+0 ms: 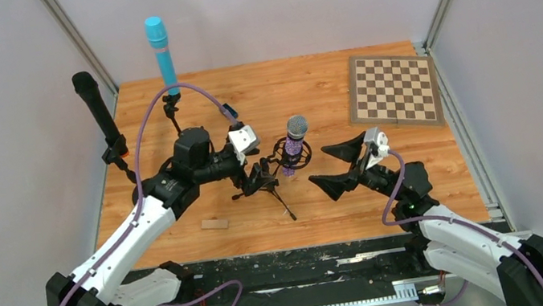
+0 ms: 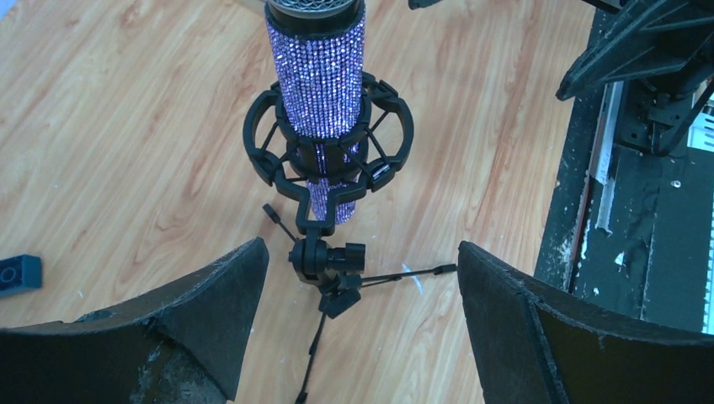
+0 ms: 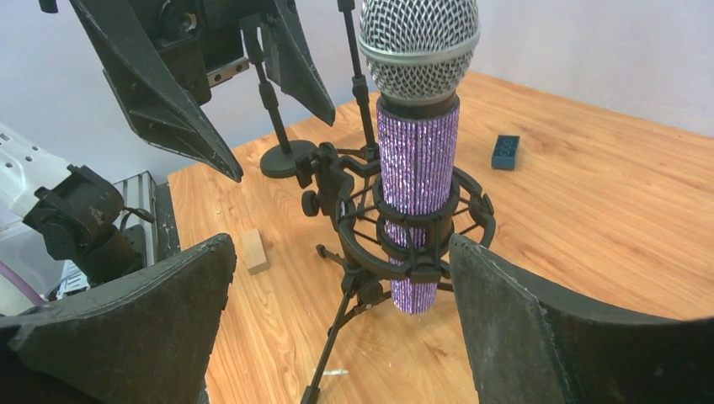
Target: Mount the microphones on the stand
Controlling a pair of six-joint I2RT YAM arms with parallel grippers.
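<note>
**Both pincers gaping at the purple mic**

I am holding my left pincer (image 2: 360, 247) wide apart, gripping nothing. My right pincer (image 3: 341, 244) is gaping empty too, facing it. Between us the purple glitter microphone (image 3: 417, 160) is standing upright in the ring mount of the tripod stand (image 2: 324, 269), mid-table. The light blue microphone (image 1: 160, 48) and the black microphone (image 1: 98, 110) are rising on stands at the far left. The wooden tabletop (image 1: 324, 88) is carrying a chessboard (image 1: 394, 89), a wooden block (image 1: 214, 224) and a blue brick (image 3: 504, 151). Pale grey walls are closing it in.
</note>
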